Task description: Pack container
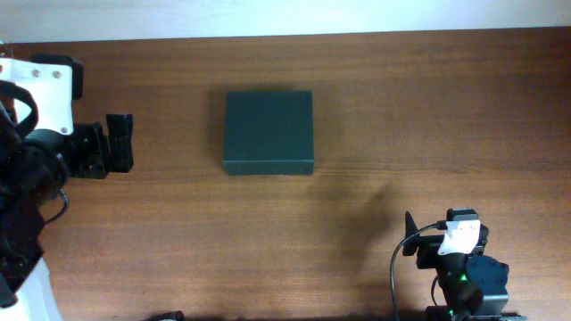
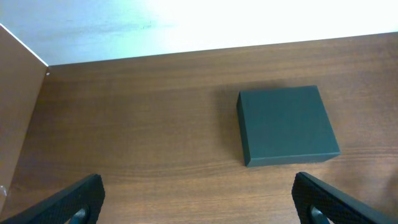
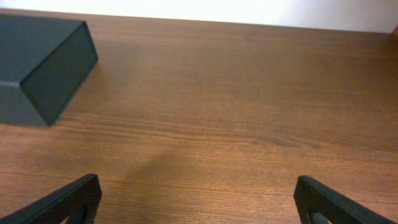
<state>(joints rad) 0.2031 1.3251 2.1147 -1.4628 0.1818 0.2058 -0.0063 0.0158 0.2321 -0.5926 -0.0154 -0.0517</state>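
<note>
The container (image 1: 268,132) is a dark green-black rectangular box that lies flat on the wooden table at the back centre, with its lid down. It also shows in the left wrist view (image 2: 286,126) and at the upper left of the right wrist view (image 3: 43,65). My left gripper (image 1: 123,143) is open and empty, well to the left of the container, with bare table between its fingers (image 2: 199,208). My right gripper (image 1: 412,239) is open and empty near the front right, far from the container, and also over bare wood (image 3: 199,205). No hand tools are in view.
The wooden table (image 1: 401,116) ends at a white wall along the far edge. A brown side panel (image 2: 15,106) stands at the left in the left wrist view. My right arm's base and cable (image 1: 464,281) sit at the front right.
</note>
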